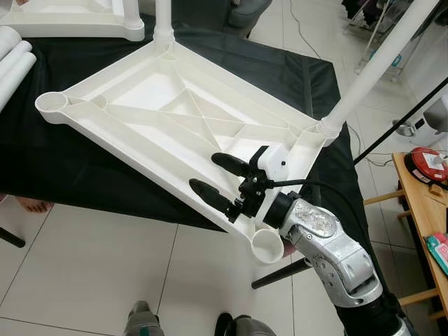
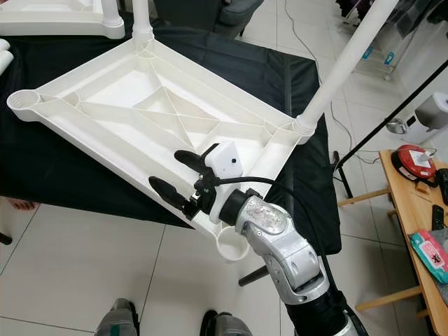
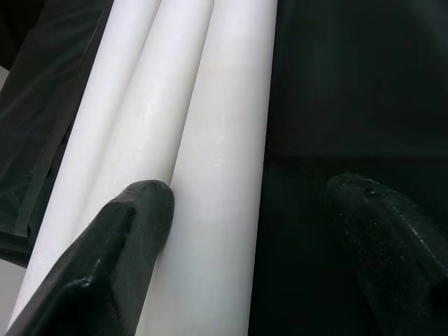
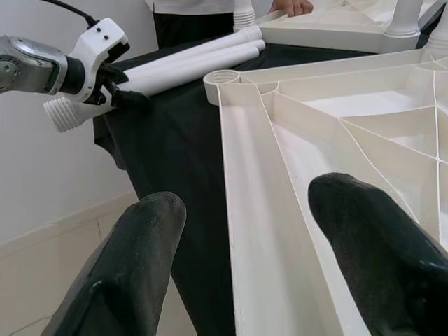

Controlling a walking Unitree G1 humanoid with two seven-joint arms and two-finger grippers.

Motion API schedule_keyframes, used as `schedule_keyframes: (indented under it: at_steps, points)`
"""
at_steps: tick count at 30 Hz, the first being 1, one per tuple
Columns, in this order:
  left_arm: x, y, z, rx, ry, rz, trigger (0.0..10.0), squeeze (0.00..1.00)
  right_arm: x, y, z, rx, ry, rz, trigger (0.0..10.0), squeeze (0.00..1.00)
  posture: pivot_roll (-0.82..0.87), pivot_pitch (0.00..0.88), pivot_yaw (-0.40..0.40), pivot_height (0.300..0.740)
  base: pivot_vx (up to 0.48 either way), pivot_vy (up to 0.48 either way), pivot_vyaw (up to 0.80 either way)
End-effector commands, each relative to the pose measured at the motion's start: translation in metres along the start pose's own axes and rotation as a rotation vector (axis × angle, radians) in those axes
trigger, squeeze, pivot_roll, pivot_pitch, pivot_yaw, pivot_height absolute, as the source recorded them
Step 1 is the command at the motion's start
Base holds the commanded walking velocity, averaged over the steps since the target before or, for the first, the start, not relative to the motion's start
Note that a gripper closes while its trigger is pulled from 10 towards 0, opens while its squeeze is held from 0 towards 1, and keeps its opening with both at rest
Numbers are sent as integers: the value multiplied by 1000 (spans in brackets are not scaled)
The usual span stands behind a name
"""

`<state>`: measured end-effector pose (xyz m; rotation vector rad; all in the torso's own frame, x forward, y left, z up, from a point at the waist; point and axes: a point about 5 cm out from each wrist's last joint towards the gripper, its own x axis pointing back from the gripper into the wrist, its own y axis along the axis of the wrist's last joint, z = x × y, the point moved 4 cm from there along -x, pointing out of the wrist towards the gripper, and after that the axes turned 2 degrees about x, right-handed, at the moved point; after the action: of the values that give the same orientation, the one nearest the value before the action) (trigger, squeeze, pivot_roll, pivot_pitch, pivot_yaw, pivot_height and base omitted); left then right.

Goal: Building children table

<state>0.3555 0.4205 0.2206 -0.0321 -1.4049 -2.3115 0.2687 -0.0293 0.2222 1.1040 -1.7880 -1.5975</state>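
While the white table frame lies upside down on the black-covered tabletop, the right gripper hovers over its near edge — fingers spread — and the left gripper, fingers apart, straddles white leg tubes.

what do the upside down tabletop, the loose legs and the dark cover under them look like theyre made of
Tabletop: likely moulded plastic, white, smooth semi-gloss; its underside shows thin cast ribs and round corner sockets.
Loose legs: apparently the same white plastic, smooth tubes with a soft sheen; one end is threaded.
Dark cover: looks like black cloth or thin sheet, matte, draping over the edge with creases.
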Motion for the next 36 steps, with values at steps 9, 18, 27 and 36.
schedule_keyframes:
  at_steps: [9,18,27,36]
  points:
    - [5,-29,-12,130,-178,154,6941,0,6,8,-4,4,-2,4,10000,0,167,210,-142,740,0,0,0]
    - [5,-14,-33,147,-358,131,0,0,5,9,-6,4,-21,0,10000,0,172,212,-132,740,0,0,0]
    - [5,1,-59,168,-521,86,0,0,4,8,-9,6,-42,2,10000,0,179,211,-122,740,0,0,0]
    - [14,109,-69,305,-573,-368,10000,0,3,9,-19,-12,-116,-19,10000,0,201,198,-109,740,0,0,0]
